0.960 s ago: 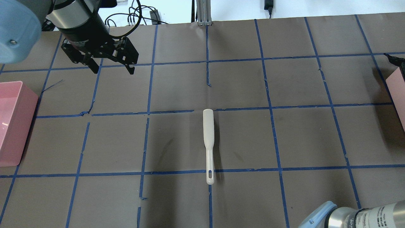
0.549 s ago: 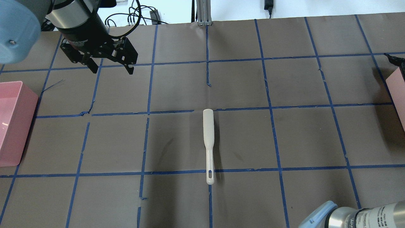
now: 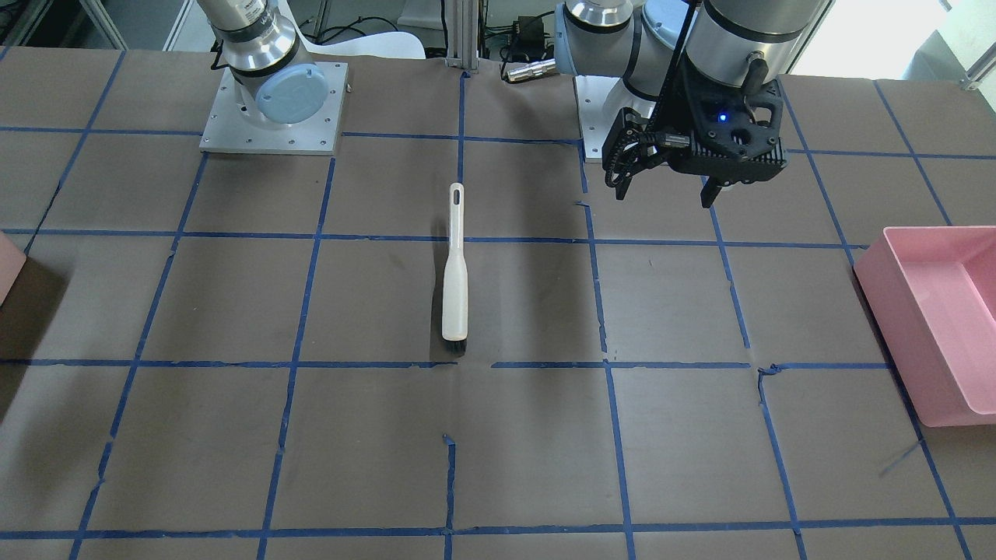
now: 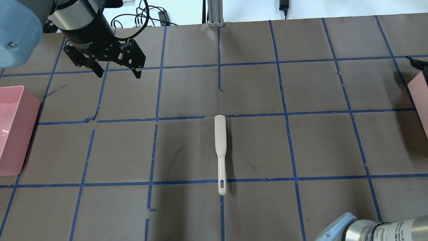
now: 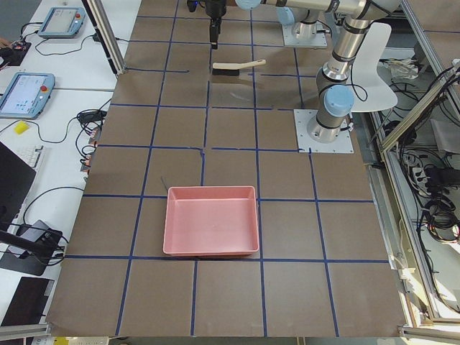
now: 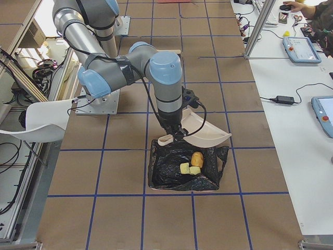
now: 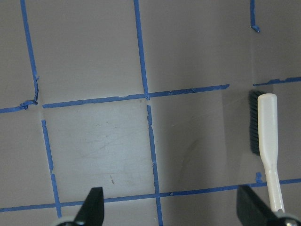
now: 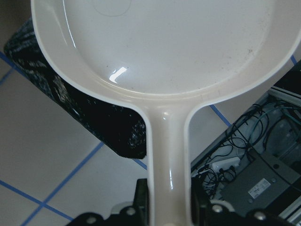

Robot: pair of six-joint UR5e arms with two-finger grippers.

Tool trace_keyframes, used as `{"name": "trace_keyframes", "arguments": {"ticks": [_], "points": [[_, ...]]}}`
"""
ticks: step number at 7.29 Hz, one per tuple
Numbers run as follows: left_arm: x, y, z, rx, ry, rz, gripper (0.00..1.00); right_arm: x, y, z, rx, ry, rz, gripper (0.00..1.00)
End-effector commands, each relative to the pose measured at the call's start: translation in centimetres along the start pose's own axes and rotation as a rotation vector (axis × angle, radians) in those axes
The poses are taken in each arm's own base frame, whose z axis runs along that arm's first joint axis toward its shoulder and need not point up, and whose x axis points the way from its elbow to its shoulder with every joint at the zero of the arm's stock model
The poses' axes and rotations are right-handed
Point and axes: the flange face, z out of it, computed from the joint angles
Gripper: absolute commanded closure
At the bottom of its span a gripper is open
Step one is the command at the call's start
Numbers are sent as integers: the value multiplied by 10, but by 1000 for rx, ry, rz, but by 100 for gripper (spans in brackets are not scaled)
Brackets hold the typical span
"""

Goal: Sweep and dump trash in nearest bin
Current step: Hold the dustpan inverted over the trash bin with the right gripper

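Three trash lumps (image 6: 191, 164), one tan and two yellowish, lie inside a black bag (image 6: 171, 177) in the exterior right view. The pale peach bin shows only a slanted edge (image 4: 422, 100) at the overhead view's right border, and at the front-facing view's left border (image 3: 6, 268). My right gripper (image 8: 169, 207) is shut on the handle of a cream dustpan (image 8: 160, 52), held over the bag (image 6: 200, 130); the pan looks empty. My left gripper (image 4: 117, 72) is open and empty above the table's far left (image 3: 665, 190), with its fingertips (image 7: 94, 207) apart.
A white-handled brush (image 4: 220, 154) with black bristles lies in the middle of the table (image 3: 455, 272), also in the left wrist view (image 7: 268, 141). A rose-pink tub (image 4: 13, 134) stands at the left end (image 5: 212, 223). Blue tape lines cross the brown table cover.
My left gripper has stayed in place, still open. The brush and tub have not moved.
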Motion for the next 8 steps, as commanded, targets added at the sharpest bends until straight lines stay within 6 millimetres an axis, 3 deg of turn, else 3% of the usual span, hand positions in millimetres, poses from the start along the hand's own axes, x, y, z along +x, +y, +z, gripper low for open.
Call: {"name": "trace_keyframes", "arguments": {"ticks": [1,2,3,5,7,8], "points": [[0,0,0,0,0,0,0,-18,-17,22,136,-128,189,90],[0,0,0,0,0,-3,0,-26,-38,32,184,-156,181,90],[1,0,0,0,3,-4,0,-37,-71,38,189,-188,217,90],[0,0,0,0,2,-4,0,-72,-156,47,176,-245,216,90],[0,0,1,-1,2,-4,0,-127,-229,80,136,-309,317,90],[0,0,1,-1,2,-3,0,-159,-284,80,142,-280,318,90]]}}
